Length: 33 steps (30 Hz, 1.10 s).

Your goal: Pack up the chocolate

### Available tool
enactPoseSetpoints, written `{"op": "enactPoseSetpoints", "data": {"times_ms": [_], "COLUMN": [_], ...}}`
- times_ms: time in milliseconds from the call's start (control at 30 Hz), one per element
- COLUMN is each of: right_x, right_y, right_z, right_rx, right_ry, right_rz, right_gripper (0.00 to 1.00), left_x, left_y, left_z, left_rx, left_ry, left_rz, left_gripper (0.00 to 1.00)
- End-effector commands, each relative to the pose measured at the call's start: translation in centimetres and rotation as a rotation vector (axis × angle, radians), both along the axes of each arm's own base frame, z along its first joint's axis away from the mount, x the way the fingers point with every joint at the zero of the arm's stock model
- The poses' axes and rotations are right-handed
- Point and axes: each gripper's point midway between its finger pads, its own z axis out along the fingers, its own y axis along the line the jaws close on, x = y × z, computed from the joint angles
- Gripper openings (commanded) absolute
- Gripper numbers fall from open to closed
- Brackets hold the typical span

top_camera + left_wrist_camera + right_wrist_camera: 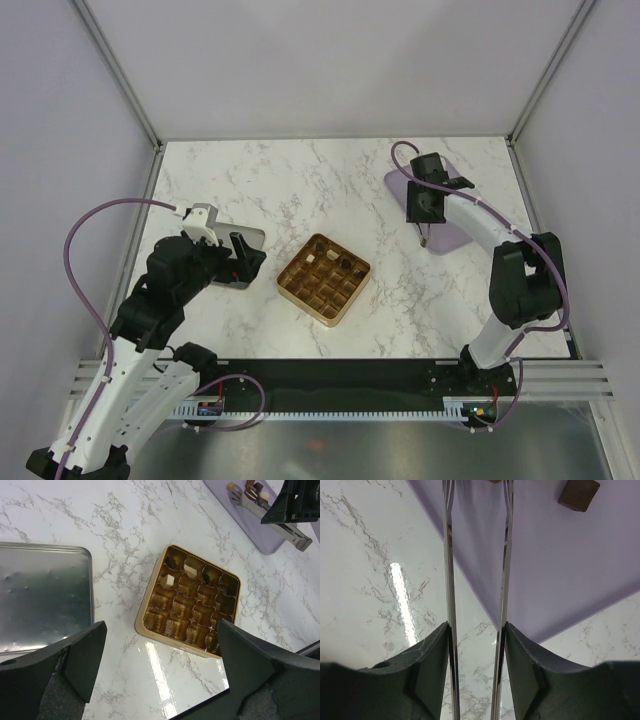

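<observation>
over the purple tray [560,570], right pincer [476,630] grips metal tongs [449,555]; left pincer [159,630] gapes wide.

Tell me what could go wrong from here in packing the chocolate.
The long metal tongs in the right gripper look springy, so a small brown chocolate piece might slip out above the marble table. The cells of the square gold grid tray are narrow; a piece might land tilted or on a filled cell.

Bare tabletop [290,190] behind gold tray [323,279], silver lid [42,600] close left, lilac mat [560,570] well right, right hand [476,650] with tongs [448,555] over it, gap between seemingly passable.
</observation>
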Motion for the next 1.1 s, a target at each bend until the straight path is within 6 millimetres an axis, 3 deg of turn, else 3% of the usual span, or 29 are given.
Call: {"op": "enactPoseSetpoints", "data": {"times_ms": [0,267,733,933,1067], "right_x": [1.3,0.8,-2.0,-3.8,-6.8], "right_y": [-0.2,-0.3,-0.1,3.1,7.6], "right_z": [0.4,0.5,4.9,7.7,9.1], "right_rx": [-0.009,-0.016,0.040,0.111,0.141], "right_ry": [-0.038,-0.034,-0.089,-0.132,-0.139], "right_rz": [-0.003,0.010,0.047,0.158,0.294], "right_gripper": [0.53,0.45,0.41,0.40,0.39], "left_x": [0.1,0.1,0.1,0.1,0.1], "left_y": [0.1,0.1,0.1,0.1,0.2], "left_z": [-0.2,-0.2,-0.2,-0.2,-0.1], "left_rx": [0.029,0.028,0.030,0.028,0.029], "left_ry": [-0.009,-0.010,-0.011,-0.011,-0.013], "left_rz": [-0.012,-0.010,-0.008,-0.008,-0.005], "left_gripper": [1.00,1.00,1.00,1.00,1.00]}}
